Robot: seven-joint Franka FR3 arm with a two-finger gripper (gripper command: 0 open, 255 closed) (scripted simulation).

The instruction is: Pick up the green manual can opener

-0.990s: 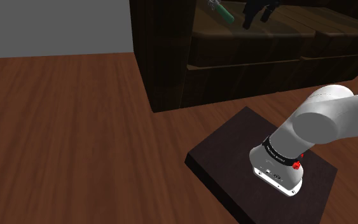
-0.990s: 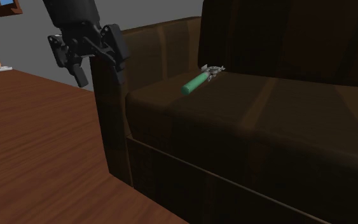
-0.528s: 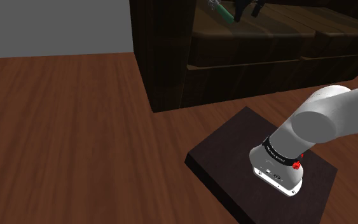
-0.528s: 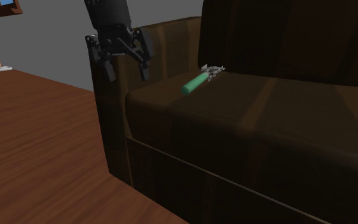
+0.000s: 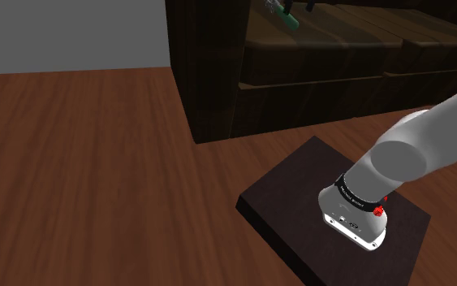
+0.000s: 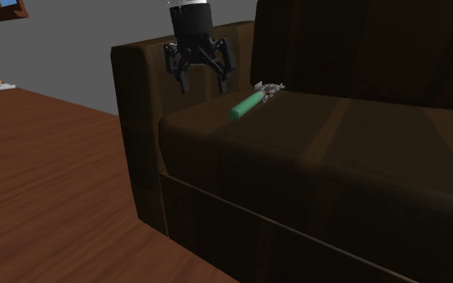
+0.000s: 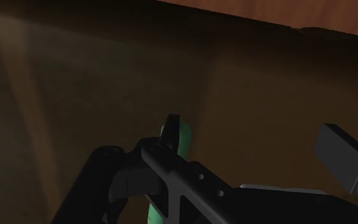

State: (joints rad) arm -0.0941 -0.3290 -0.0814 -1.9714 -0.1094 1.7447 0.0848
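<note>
In the shoulder view the hand (image 5: 309, 6) hung over the brown sofa (image 5: 324, 49), with the green can opener (image 5: 284, 16) lying on the seat just beside it. In the second exterior view the hand (image 6: 203, 84) stood wide open and empty, the can opener (image 6: 247, 104) lower and off to one side, apart from it. In the wrist view the can opener (image 7: 185, 143) showed past one of the fingers (image 7: 171, 127), outside the gap.

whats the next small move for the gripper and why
Probably a short shift toward the second exterior view's right. The open gripper hangs above the sofa seat, beside the green can opener rather than over it, so its fingers do not straddle the handle yet.
</note>
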